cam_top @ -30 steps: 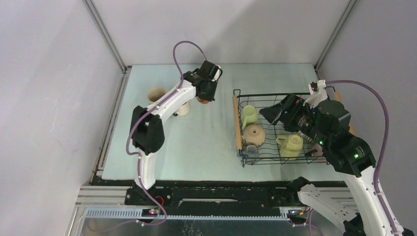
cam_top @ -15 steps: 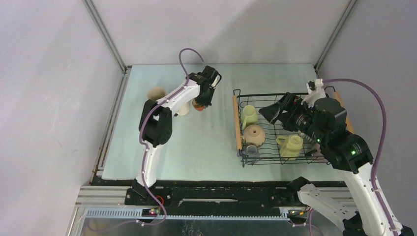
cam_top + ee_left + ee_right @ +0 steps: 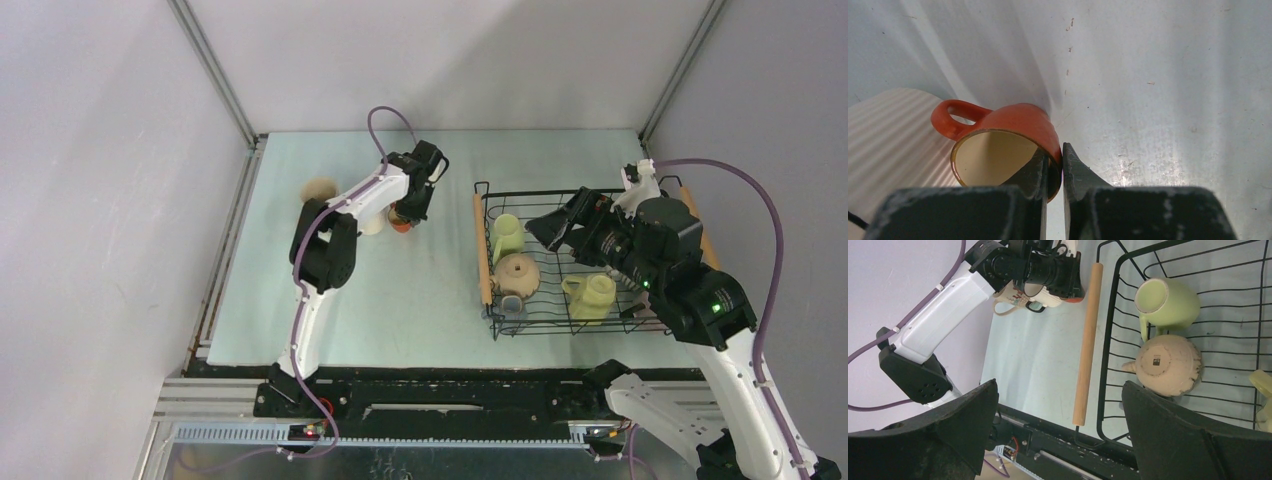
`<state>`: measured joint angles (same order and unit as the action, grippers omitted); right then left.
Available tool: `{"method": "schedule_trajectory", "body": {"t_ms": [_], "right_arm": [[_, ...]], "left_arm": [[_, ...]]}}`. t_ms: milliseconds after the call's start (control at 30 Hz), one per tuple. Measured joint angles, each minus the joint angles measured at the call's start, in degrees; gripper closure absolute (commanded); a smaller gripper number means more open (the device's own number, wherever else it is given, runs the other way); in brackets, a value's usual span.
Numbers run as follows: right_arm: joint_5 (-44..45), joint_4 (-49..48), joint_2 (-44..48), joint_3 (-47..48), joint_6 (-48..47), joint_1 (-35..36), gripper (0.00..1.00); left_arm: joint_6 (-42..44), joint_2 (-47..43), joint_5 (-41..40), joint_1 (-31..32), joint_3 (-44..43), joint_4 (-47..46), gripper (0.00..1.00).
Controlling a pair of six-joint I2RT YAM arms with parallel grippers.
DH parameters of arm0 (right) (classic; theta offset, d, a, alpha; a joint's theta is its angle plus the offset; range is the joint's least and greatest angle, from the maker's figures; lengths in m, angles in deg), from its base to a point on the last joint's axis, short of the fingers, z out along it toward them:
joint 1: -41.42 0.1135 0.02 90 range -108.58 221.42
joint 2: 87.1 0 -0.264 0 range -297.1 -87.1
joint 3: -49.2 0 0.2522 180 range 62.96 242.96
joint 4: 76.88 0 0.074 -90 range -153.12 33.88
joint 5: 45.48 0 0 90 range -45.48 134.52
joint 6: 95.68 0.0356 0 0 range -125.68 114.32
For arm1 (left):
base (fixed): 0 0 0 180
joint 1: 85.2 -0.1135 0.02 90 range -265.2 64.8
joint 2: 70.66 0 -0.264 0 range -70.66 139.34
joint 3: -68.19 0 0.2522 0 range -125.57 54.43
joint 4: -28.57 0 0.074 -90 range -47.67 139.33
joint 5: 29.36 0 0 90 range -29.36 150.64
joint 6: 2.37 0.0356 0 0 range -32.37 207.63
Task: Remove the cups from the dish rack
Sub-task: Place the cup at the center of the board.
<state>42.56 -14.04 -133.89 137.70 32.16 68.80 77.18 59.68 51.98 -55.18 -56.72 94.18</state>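
My left gripper [image 3: 408, 203] [image 3: 1057, 161] is shut on the rim of an orange-red cup [image 3: 402, 223] [image 3: 1013, 125], one finger inside and one outside. It holds the cup low over the table beside a cream ribbed cup [image 3: 372, 222] [image 3: 893, 135]. A tan cup [image 3: 320, 189] stands further left. The black wire dish rack [image 3: 485, 200] [image 3: 1108, 355] holds two yellow-green cups [image 3: 507, 236] [image 3: 592, 296] [image 3: 1173, 302], an upturned tan teapot [image 3: 517, 273] [image 3: 1168, 365] and a greyish cup [image 3: 512, 312]. My right gripper [image 3: 556, 228] [image 3: 1060, 390] hangs open above the rack's left half, holding nothing.
The rack's wooden rod handle [image 3: 481, 250] [image 3: 1088, 340] runs along its left side, and another handle sits on the right, partly behind my right arm. Metal frame posts and grey walls bound the table. The left arm [image 3: 948, 305] reaches across the table's far left.
The left gripper has carried the orange-red cup slightly left and lower, closer to the cream ribbed cup. The right arm has barely shifted.
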Motion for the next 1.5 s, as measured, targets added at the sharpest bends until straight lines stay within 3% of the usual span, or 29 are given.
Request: {"method": "schedule_trajectory", "body": {"t_ms": [267, 567, 1067, 1300, 1367, 1433, 1500], "right_arm": [[0.00, 0.04, 0.13, 0.00, -0.13, -0.13, 0.00], [0.00, 0.92, 0.31, 0.00, -0.26, -0.33, 0.00], [0.00, 2.05, 0.57, 0.00, -0.26, -0.39, 0.00], [0.81, 2.99, 0.66, 0.00, -0.28, -0.39, 0.00], [1.70, 3.52, 0.72, 0.00, -0.31, -0.42, 0.00], [2.69, 4.17, 0.79, 0.00, -0.35, -0.42, 0.00], [3.98, 5.01, 0.85, 0.00, -0.42, -0.39, 0.00]], "left_arm": [[0.00, 0.31, 0.11, 0.00, -1.40, 0.17, 0.85], [0.07, 0.66, 0.35, -0.04, -1.60, 0.31, 0.77], [0.39, -1.88, 2.67, -0.04, -1.60, 1.16, 0.45], [0.24, -10.60, 3.50, 0.00, -1.60, 1.46, 0.25], [-0.02, -13.97, 4.00, 0.02, -1.60, 1.44, 0.17], [-0.24, -17.70, 4.52, 0.11, -1.27, 1.01, 0.02], [-0.72, -22.10, 4.94, 0.31, 0.39, -0.46, 0.00]]}}
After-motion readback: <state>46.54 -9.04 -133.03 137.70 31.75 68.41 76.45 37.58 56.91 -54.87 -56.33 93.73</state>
